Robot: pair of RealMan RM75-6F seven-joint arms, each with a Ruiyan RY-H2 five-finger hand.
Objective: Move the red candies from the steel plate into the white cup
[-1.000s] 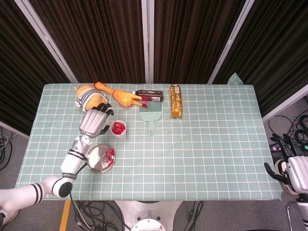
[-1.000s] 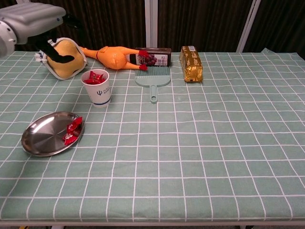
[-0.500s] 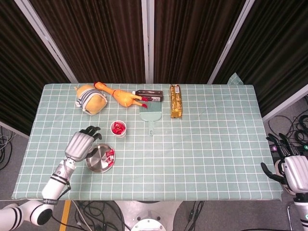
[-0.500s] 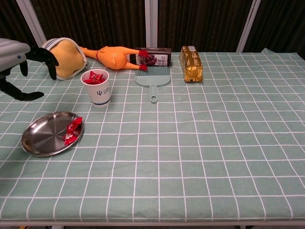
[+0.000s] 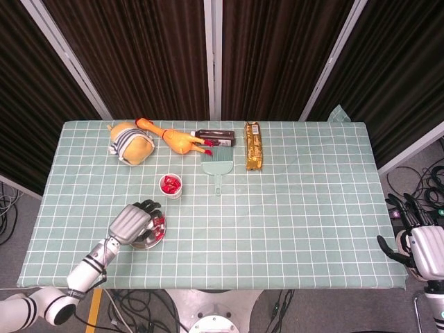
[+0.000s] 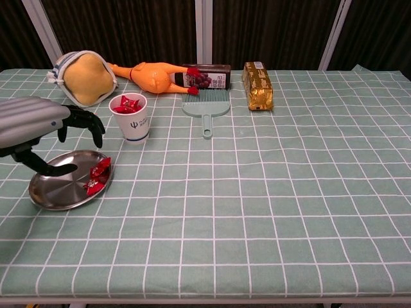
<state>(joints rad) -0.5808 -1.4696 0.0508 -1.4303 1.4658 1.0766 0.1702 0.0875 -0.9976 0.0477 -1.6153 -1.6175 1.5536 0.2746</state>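
The left hand (image 6: 38,128) hovers open and empty above the round steel plate (image 6: 54,190) with red wrapped candies (image 6: 97,177); the white paper cup (image 6: 131,120) carries a small dark logo (unreadable).

A robotics laboratory test cell. The bench (image 5: 298,208), draped in a green grid-patterned cloth, stands before dark ribbed curtain panels (image 5: 159,55) hung between pale metal frame posts (image 5: 214,59). Loose cables (image 5: 433,187) lie on the grey floor at 3 o'clock, and more trail beneath the bench's near edge at 6 o'clock. Unrelated props, among them a rubber chicken (image 5: 173,139) and a small brush (image 5: 217,168), sit toward 11 o'clock.
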